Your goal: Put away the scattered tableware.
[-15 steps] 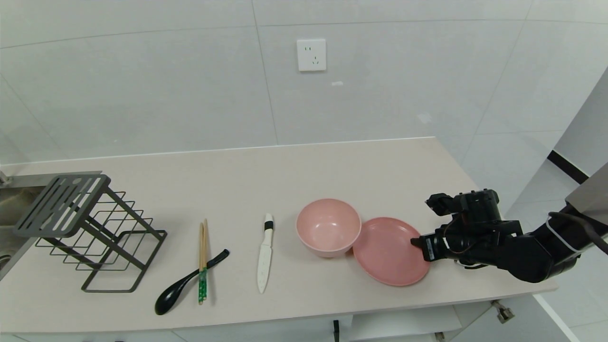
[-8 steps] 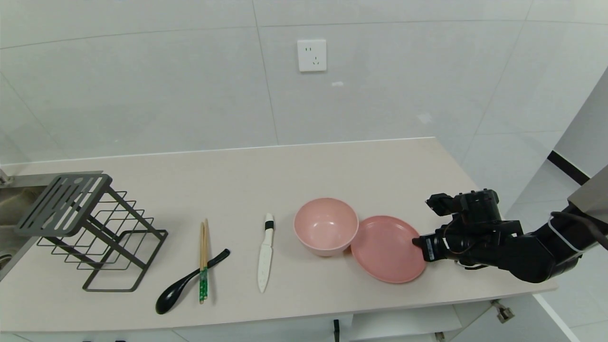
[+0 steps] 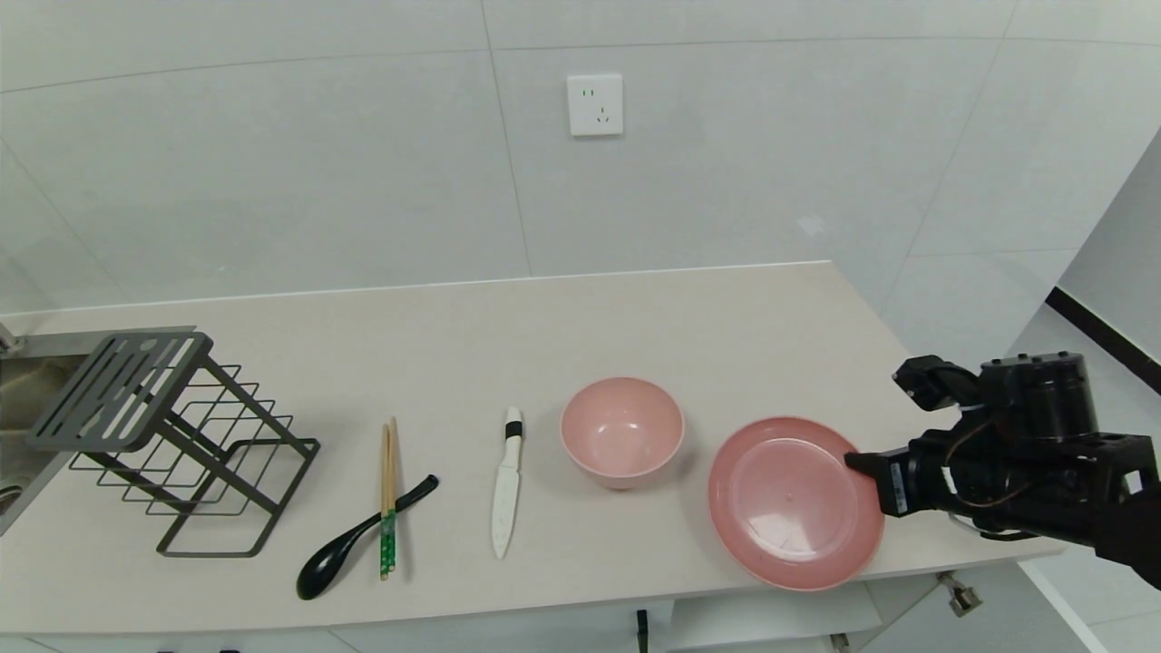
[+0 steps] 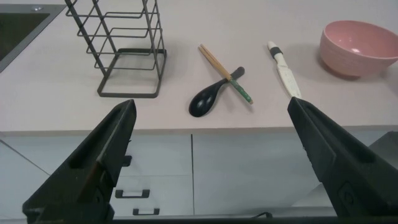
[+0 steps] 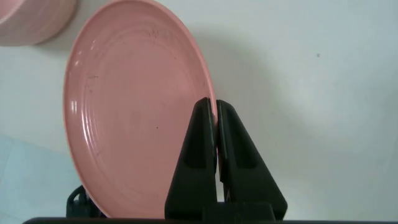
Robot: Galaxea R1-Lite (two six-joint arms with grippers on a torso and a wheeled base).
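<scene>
My right gripper (image 3: 857, 461) (image 5: 215, 118) is shut on the right rim of the pink plate (image 3: 794, 501) (image 5: 134, 106), which hangs tilted over the counter's front right corner. The pink bowl (image 3: 622, 432) (image 4: 359, 46) (image 5: 34, 22) sits just left of it, apart from the plate. A white knife (image 3: 506, 482) (image 4: 284, 69), wooden chopsticks (image 3: 388, 497) (image 4: 225, 73) and a black spoon (image 3: 358, 540) (image 4: 212, 95) lie further left. The dark wire rack (image 3: 168, 440) (image 4: 122, 50) stands at the far left. My left gripper (image 4: 214, 158) is open, held above counter height in front of the counter edge.
A sink (image 3: 23, 399) lies at the far left beyond the rack. The counter (image 3: 544, 336) ends just right of the plate, and its back half is bare. A wall socket (image 3: 595, 105) sits on the tiled wall behind.
My right gripper has pulled the pink plate to the right and toward the front edge, away from the bowl it leaned against. The bowl slid slightly left.
</scene>
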